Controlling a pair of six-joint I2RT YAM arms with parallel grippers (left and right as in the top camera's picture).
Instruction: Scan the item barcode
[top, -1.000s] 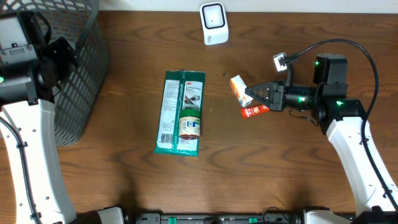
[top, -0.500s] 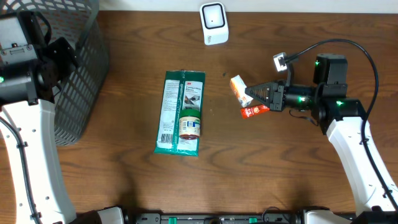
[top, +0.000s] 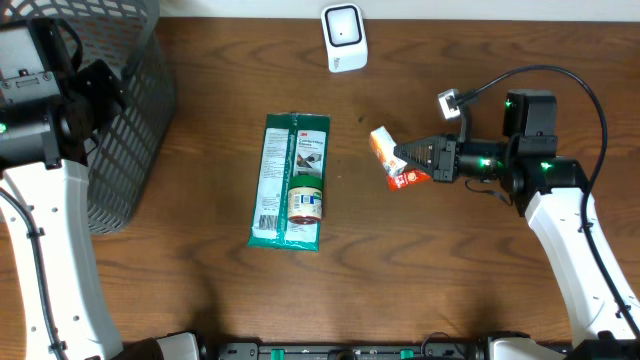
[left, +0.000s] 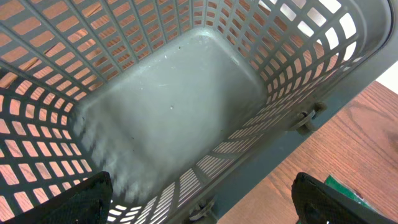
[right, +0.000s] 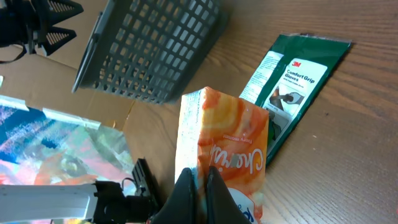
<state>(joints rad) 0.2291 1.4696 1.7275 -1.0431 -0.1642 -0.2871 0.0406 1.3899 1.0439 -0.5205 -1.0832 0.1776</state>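
We see a small orange and white packet (top: 384, 146) with a red end (the curly white word on it starts with "Charm"). The tips of the right gripper (top: 402, 156) are closed tight and pinch it at its lower edge. In the wrist view it stands up tall. The white scanner (top: 343, 38) is a little box with a dark window. It sits far back, well apart from the packet.

Green packet (right: 303, 78): "3M", "Comfort Grip Gloves", at 1 o'clock in the right wrist view.
Orange pack (right: 224, 143): cursive "Charm…" (the rest is cut off).
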